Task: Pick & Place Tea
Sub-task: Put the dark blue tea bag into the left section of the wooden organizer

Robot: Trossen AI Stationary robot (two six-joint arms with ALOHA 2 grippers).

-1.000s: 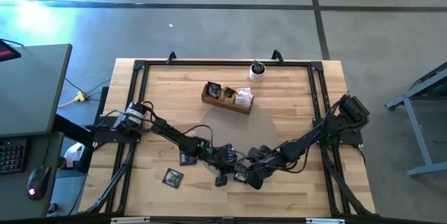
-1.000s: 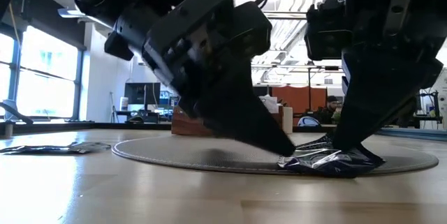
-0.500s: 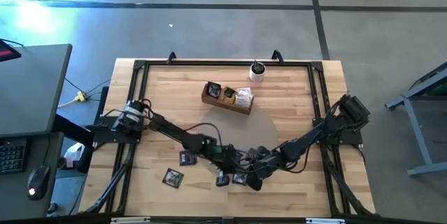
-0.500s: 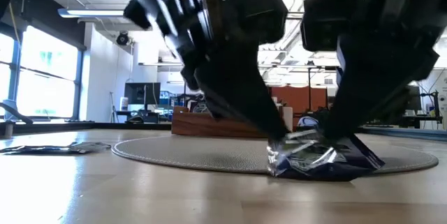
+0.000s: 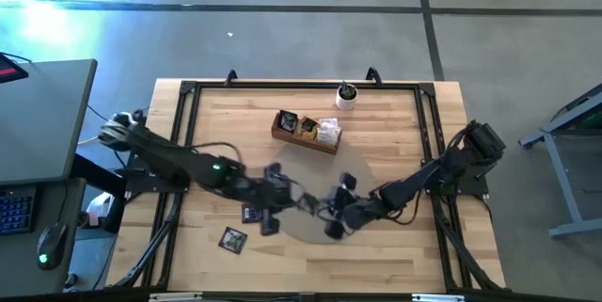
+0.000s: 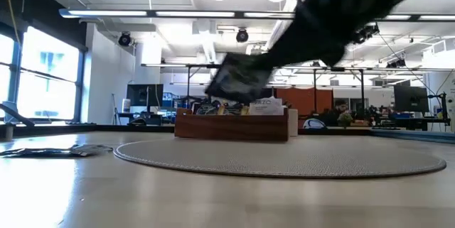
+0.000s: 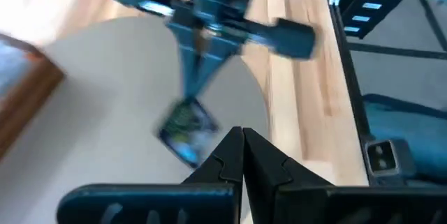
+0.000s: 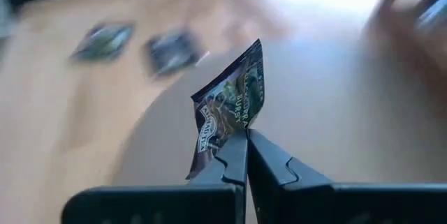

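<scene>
the right gripper pinches a dark tea sachet, lifted over the round mat. the left gripper is shut, empty. several sachets fill the wooden box at 12 o'clock; two more wait at 7 o'clock.

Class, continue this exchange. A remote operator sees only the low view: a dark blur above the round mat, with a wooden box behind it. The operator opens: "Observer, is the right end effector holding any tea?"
Observer: Yes. The right end effector is shut on one dark printed sachet. It pinches the sachet by one edge, so the sachet sticks out and down from the fingertips.
Operator: And the left one?
Observer: The left end effector is shut with nothing between its fingers, and it points toward the held sachet.
Operator: How much loose tea is there?
Observer: From above, two dark sachets lie off the mat, on the left arm's side.
</scene>
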